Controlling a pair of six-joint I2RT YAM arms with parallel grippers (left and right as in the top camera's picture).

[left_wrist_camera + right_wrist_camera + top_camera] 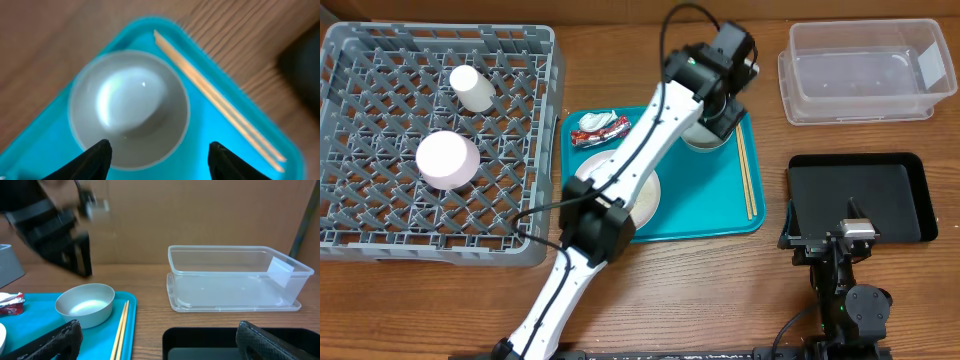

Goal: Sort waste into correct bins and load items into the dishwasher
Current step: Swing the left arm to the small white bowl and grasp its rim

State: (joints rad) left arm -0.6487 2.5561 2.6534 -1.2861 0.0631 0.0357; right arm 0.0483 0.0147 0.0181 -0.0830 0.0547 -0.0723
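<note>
On the teal tray (715, 215), the light grey bowl (700, 137) sits at the back. My left gripper (725, 112) hovers over it, open and holding nothing. In the left wrist view the bowl (129, 107) lies just ahead of the left gripper (160, 154), with the chopsticks (215, 100) to its right. The chopsticks (748, 175) lie along the tray's right side. A red-and-white wrapper (598, 127) and a white plate (648, 200), half hidden by the arm, are also on the tray. In the grey dishwasher rack (535, 110) stand a white cup (472, 87) and a small white bowl (447, 160). My right gripper (842, 235) is open at the black tray's near edge.
The clear tub (865, 70) stands at the back right, with the black tray (880, 195) in front of it. In the right wrist view my right gripper (160, 342) faces the tub (235, 277), the black tray (210, 342) and the light grey bowl (85, 305). The left arm (640, 150) crosses the teal tray diagonally.
</note>
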